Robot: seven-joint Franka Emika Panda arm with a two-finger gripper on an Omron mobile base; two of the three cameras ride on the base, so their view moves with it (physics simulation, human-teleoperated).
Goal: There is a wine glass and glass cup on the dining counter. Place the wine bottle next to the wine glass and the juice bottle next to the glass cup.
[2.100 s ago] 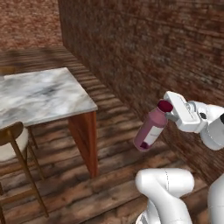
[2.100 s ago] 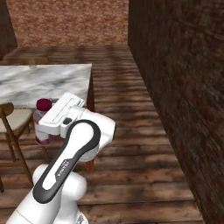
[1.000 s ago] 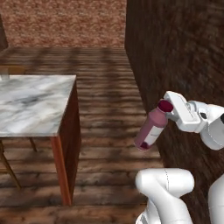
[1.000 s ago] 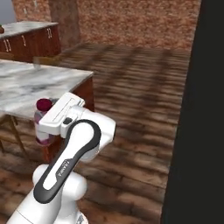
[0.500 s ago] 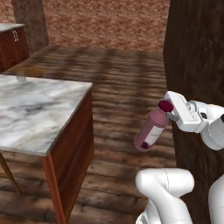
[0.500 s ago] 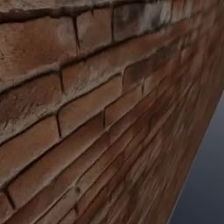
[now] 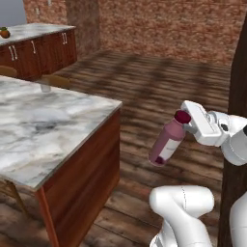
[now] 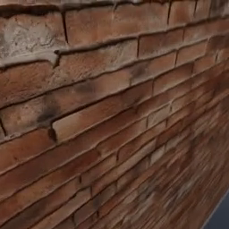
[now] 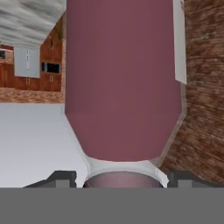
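While my gripper (image 7: 185, 123) has the juice bottle (image 7: 166, 139) clamped by its cap, hanging tilted off the table's (image 7: 46, 130) right edge, I'd level it before setting it by the cup (image 7: 45, 86).

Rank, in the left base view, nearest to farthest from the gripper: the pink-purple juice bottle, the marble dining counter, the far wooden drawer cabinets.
1. Pink-purple juice bottle, held in the gripper.
2. Marble dining counter, to the picture's left.
3. Wooden drawer cabinets, far upper left.
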